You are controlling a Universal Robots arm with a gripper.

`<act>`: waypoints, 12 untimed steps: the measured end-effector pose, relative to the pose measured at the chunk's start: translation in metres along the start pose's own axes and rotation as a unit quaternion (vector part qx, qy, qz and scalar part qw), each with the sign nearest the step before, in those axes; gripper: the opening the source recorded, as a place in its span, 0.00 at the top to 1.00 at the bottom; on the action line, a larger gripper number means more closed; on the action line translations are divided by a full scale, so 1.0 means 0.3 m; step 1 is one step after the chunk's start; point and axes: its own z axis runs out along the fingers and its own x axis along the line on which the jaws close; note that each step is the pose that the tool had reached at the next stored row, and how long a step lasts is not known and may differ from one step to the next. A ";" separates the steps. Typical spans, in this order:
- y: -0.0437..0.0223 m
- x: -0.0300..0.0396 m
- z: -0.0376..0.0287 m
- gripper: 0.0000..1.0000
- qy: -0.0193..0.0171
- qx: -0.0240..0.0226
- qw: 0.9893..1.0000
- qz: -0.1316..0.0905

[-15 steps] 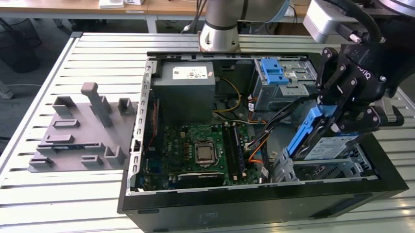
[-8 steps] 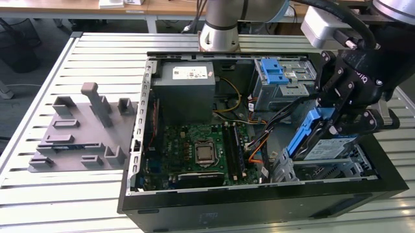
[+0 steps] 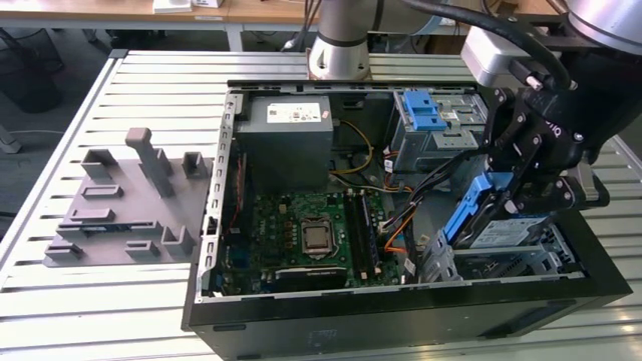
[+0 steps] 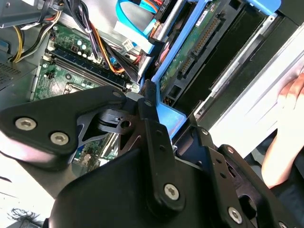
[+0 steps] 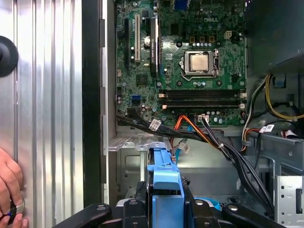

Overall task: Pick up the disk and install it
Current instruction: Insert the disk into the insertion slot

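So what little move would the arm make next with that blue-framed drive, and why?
Probably ease the disk slightly further down into the metal bay beneath it. In the exterior view the end effector holds it tilted, its lower end just at the bay's opening, not yet seated.

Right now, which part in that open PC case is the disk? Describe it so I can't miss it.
Find the open black computer case, then its corner on the exterior view's right, nearest the camera. The disk hangs tilted there in the gripper, above the metal bay. Its blue carrier frame and labelled silver face distinguish it from the grey power-supply box.
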 end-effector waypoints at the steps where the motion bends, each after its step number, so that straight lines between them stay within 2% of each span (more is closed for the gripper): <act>1: 0.000 0.000 0.003 0.64 0.000 0.000 1.000 0.000; 12: 0.000 -0.001 0.040 0.64 0.000 0.000 1.000 0.000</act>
